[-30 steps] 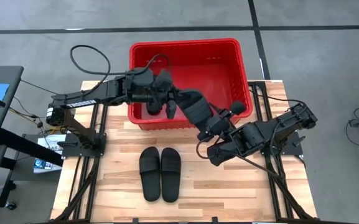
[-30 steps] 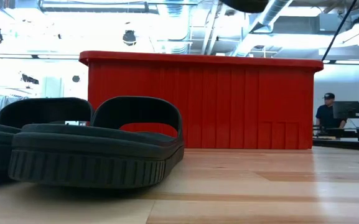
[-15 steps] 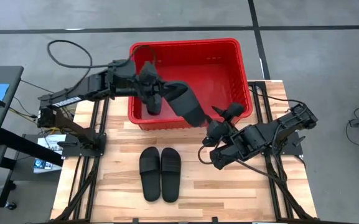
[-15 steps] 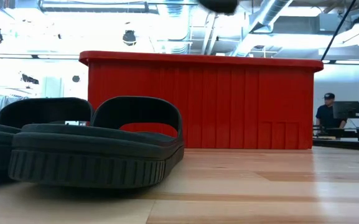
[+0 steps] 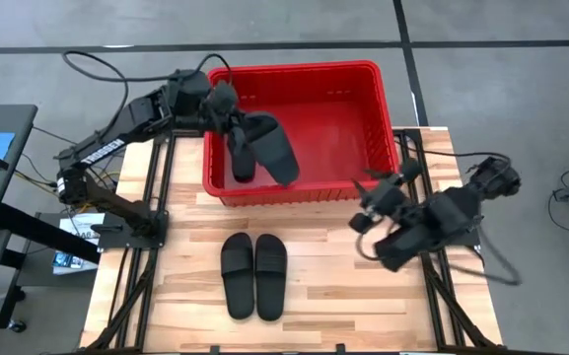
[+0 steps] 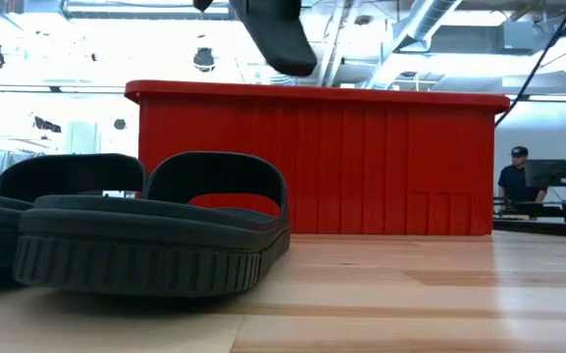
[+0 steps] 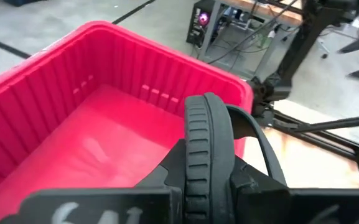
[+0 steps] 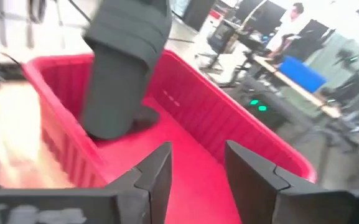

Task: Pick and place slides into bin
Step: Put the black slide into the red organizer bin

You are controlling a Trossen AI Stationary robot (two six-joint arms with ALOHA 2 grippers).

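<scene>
My left gripper [image 5: 233, 120] is over the left half of the red bin [image 5: 294, 69], shut on a black slide [image 5: 272, 148]. That slide's lower end shows just above the bin's rim in the low view [image 6: 278, 39]. Two more black slides [image 5: 238, 274] [image 5: 270, 274] lie side by side, soles down, on the wooden table in front of the bin. A dark long shape [image 5: 243, 163] stands in the bin by its near left wall; it may be another slide. My right gripper [image 5: 368, 202] is open and empty near the bin's near right corner. My left gripper pinches the slide's sole between its two fingers [image 7: 174, 167], one on each face, with the ribbed edge [image 7: 209, 140] showing between them and the strap [image 7: 260, 140] to one side. The slide is lifted clear. It slants down from the gripper toward the bin's near rim.
The bin [image 6: 322, 167] stands at the table's far edge and is much wider than a slide. Bare wooden table lies to the left and right of the two slides [image 6: 155, 226]. A person [image 6: 514, 176] stands in the room beyond the table.
My left gripper has carried the slide toward the far left, from the bin's near rim to over its left half. My right gripper, which was at the slide's other end, has come off it and drawn back toward the table's right edge.
</scene>
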